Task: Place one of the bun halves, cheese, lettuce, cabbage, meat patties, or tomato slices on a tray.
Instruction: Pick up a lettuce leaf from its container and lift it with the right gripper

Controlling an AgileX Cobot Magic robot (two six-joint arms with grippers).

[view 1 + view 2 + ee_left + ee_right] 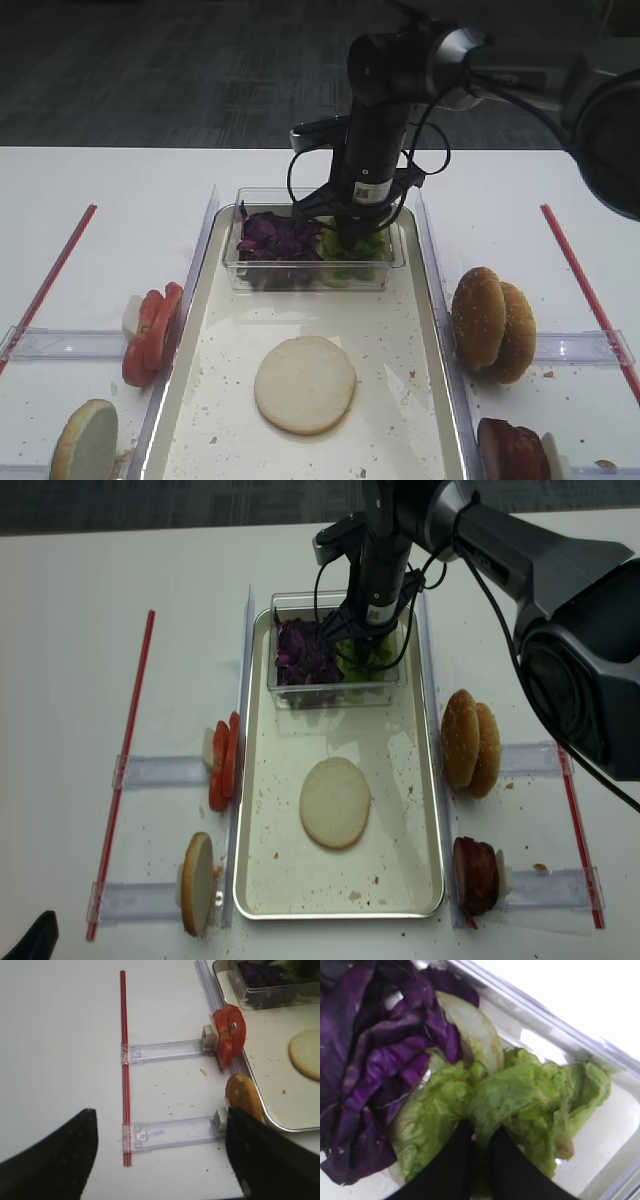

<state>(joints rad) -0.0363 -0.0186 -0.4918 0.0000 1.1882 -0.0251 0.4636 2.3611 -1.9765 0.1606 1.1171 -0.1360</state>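
My right gripper (479, 1147) has its two black fingers (445, 1170) pinched together on a fold of the lettuce (520, 1105), crinkly pale green leaf lying inside the clear plastic box (395, 262). Glossy purple cabbage (375, 1070) shreds press against it. The box sits at the far end of the cream tray (200, 390), where one bun half (305, 384) lies cut face up. My left gripper (160, 1152) hangs spread wide above the white table (60, 1035).
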